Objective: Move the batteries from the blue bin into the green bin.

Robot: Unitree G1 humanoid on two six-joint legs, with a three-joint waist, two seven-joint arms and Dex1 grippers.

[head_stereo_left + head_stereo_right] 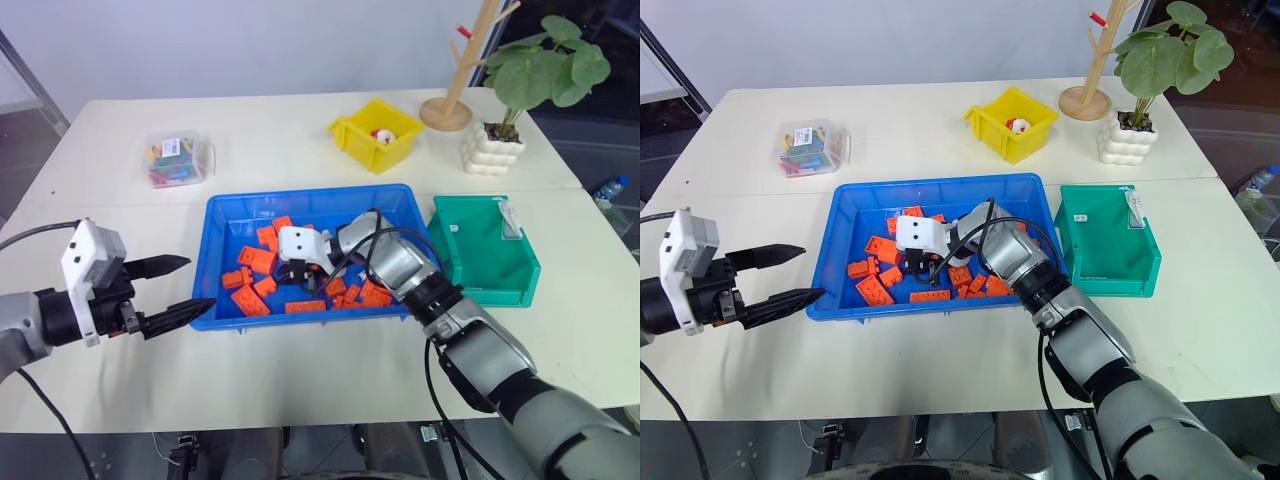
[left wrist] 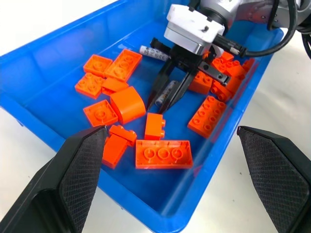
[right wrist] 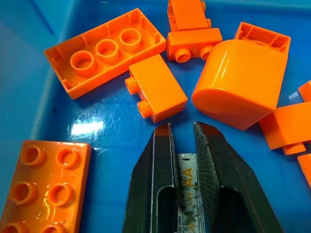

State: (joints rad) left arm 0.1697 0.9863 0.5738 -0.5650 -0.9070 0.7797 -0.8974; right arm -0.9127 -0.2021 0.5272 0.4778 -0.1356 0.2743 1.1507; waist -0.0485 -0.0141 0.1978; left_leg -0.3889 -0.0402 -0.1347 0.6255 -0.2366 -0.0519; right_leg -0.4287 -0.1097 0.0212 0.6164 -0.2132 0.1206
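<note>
The blue bin lies mid-table, holding several orange bricks. My right gripper reaches down into it and is shut on a battery, a silver cylinder marked AA, seen between its fingers. The left wrist view shows the same grip on that battery, and a second battery lying on the bin floor behind it. The green bin stands just right of the blue one. My left gripper hovers open outside the blue bin's front-left corner, holding nothing.
A small yellow bin sits behind the blue one. A clear box of coloured pieces is at the back left. A wooden stand and a potted plant stand at the back right.
</note>
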